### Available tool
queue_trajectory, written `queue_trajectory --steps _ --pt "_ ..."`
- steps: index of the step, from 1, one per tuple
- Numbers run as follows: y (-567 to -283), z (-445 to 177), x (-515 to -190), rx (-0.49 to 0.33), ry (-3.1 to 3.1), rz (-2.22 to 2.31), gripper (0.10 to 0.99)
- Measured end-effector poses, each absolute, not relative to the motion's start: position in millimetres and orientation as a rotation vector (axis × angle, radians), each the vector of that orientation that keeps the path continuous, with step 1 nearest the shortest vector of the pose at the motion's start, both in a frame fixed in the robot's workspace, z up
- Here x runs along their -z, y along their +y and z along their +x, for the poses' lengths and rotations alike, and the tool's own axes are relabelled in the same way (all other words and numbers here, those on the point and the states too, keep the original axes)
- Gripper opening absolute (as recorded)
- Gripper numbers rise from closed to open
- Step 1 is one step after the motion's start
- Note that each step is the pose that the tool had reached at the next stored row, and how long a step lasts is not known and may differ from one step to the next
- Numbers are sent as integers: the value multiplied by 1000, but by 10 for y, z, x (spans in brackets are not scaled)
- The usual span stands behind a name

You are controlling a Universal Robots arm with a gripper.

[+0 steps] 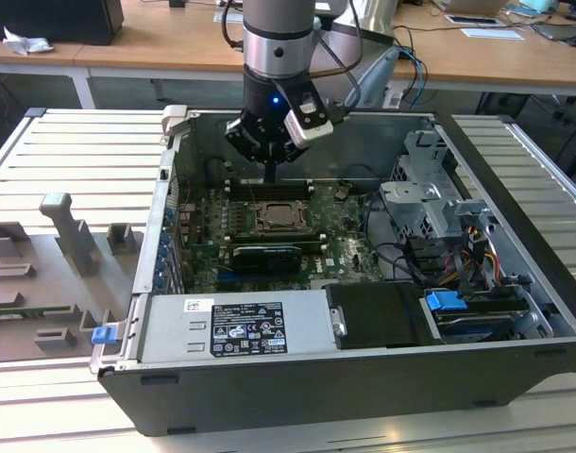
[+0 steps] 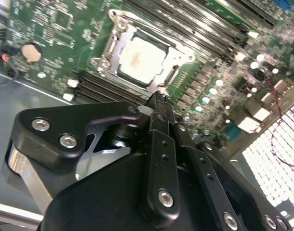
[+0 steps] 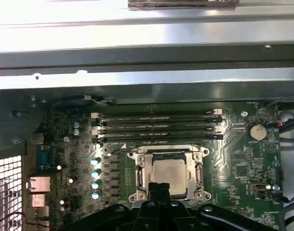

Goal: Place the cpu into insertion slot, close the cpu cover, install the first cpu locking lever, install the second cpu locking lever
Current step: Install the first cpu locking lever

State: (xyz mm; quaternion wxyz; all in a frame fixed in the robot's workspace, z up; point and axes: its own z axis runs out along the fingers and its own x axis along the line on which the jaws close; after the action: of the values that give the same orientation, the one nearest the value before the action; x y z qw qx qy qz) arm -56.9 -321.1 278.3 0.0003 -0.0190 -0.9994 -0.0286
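Observation:
The cpu (image 1: 281, 218) lies flat in the insertion slot (image 1: 258, 225) on the green board inside the open computer case. Its pale metal top shows in both wrist views (image 2: 142, 60) (image 3: 168, 172). The silver cpu cover (image 3: 142, 169) (image 2: 119, 34) lies down around the chip as a frame. My gripper (image 1: 270, 176) hangs just above the board beside the socket, toward the case's back wall. Its two black fingers (image 2: 159, 103) are pressed together, shut on nothing. The fingertips (image 3: 160, 188) overlap one edge of the socket in the first wrist view.
Long black memory slots (image 3: 156, 126) run between the socket and the case wall. A black expansion card (image 1: 266, 257), a silver power supply (image 1: 236, 323) and a drive cage (image 1: 430, 198) crowd the case. A grey fixture tray (image 1: 52, 274) lies outside on the exterior view's left.

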Motion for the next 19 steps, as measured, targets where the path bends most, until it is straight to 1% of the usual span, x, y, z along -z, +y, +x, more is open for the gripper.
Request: queue_trajectory --steps 13,19 --pt "-3201 -980 -2696 90 -3139 -55 106" --pt "-3017 -1029 -2629 90 -3139 -54 106"
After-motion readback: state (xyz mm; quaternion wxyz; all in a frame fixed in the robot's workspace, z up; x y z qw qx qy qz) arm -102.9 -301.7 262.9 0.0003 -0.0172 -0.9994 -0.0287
